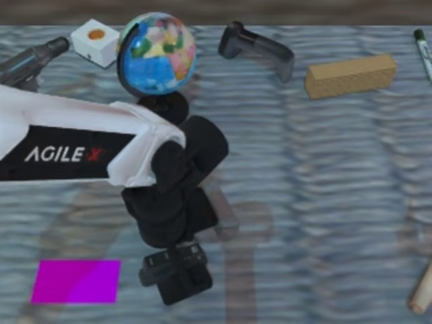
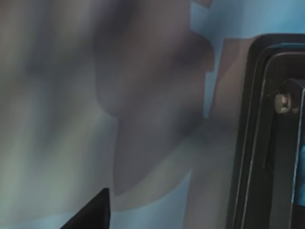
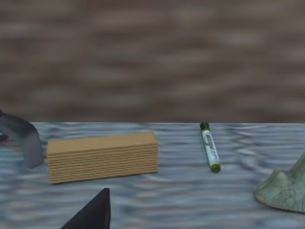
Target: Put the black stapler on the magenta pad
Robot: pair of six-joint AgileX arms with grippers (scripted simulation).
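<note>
- Rendered tabletop test scene, not a lived-in room: rippled blue-grey table surface (image 1: 337,189) against a blurred brown plank wall (image 3: 152,57).
- White and black AgileX arm (image 1: 74,148) reaching in from the left.
- Unrelated props along the far edge: colourful globe on a black stand (image 1: 156,52), dark grey handheld scanner (image 1: 258,47), tan rectangular block (image 1: 350,75), green-capped marker (image 1: 423,52), white cube with an orange dot (image 1: 96,41).
- Flat magenta rectangular pad (image 1: 76,281) near left.

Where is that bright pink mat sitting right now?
In the top view the magenta pad lies flat at the table's near left corner, just left of the left gripper, and nothing rests on it.
</note>
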